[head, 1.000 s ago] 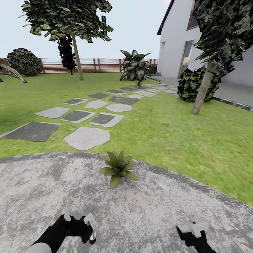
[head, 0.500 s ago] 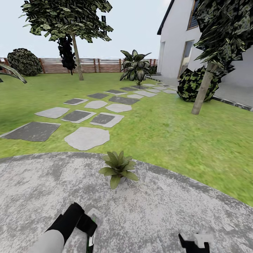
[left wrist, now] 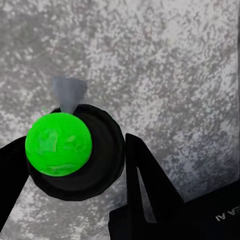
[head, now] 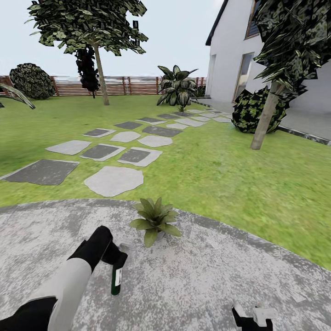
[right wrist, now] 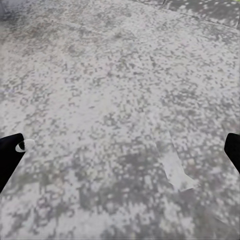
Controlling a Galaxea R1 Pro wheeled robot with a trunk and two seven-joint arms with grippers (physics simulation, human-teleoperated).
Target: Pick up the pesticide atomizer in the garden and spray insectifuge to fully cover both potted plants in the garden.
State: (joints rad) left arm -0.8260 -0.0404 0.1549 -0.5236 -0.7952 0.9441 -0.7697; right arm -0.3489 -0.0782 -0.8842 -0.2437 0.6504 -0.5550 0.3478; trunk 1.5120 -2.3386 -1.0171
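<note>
On the round grey patio, a potted plant with pointed green leaves stands near the far rim. My left gripper hovers just short and left of it, shut on the pesticide atomizer, a slim dark green bottle with a white label that hangs downward. The left wrist view looks along the atomizer: a bright green round end in a dark ring, the pale grey spray head beyond it, and black fingers pressed to its sides. My right gripper sits low at the near right, open above bare paving.
Lawn surrounds the patio, with grey stepping stones leading away. A tree trunk and dark bush stand right by the white house. A broad-leaved bush, a tree and a brown fence lie far back.
My left arm has lifted and reached forward with the atomizer, bringing it closer to the potted plant. The right gripper has dropped lower in the head view. The camera has not moved.
</note>
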